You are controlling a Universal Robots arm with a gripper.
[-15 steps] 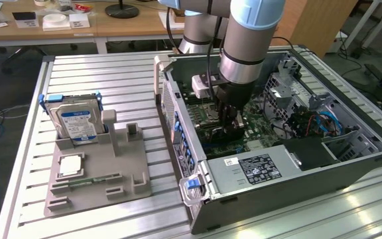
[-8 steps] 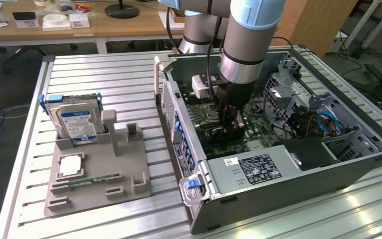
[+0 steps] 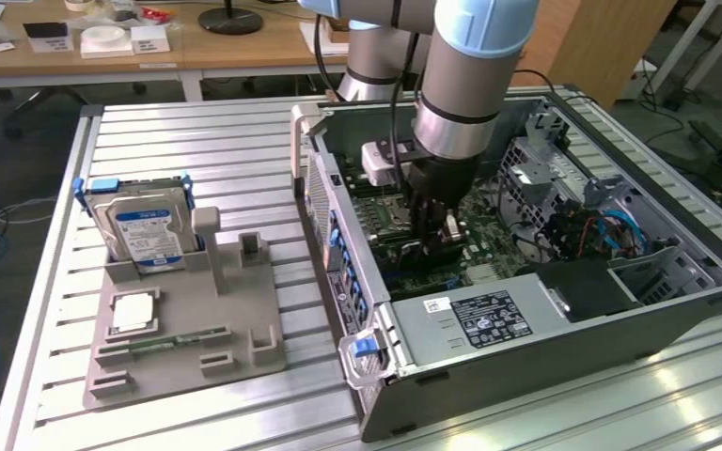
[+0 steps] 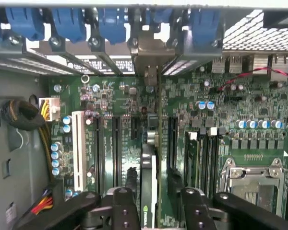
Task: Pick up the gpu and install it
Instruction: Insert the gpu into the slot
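The gpu (image 4: 149,158) stands on edge in a slot of the green motherboard (image 4: 120,100), seen from above as a thin dark strip. Its silver end bracket (image 4: 151,52) meets the case's rear slot wall. My gripper (image 4: 151,184) straddles the card, with a black finger (image 4: 130,182) on either side, and is part shut. In the exterior view my gripper (image 3: 443,240) reaches straight down into the open computer case (image 3: 662,301), low over the motherboard (image 3: 493,254).
A grey fixture tray (image 3: 161,352) at the exterior view's left holds a hard drive (image 3: 142,230) upright and a memory stick (image 3: 173,343). Inside the case are a power supply (image 3: 487,319), a CPU socket (image 4: 252,184) and cable bundles (image 4: 24,115). Blue latches (image 4: 110,21) line the rear slots.
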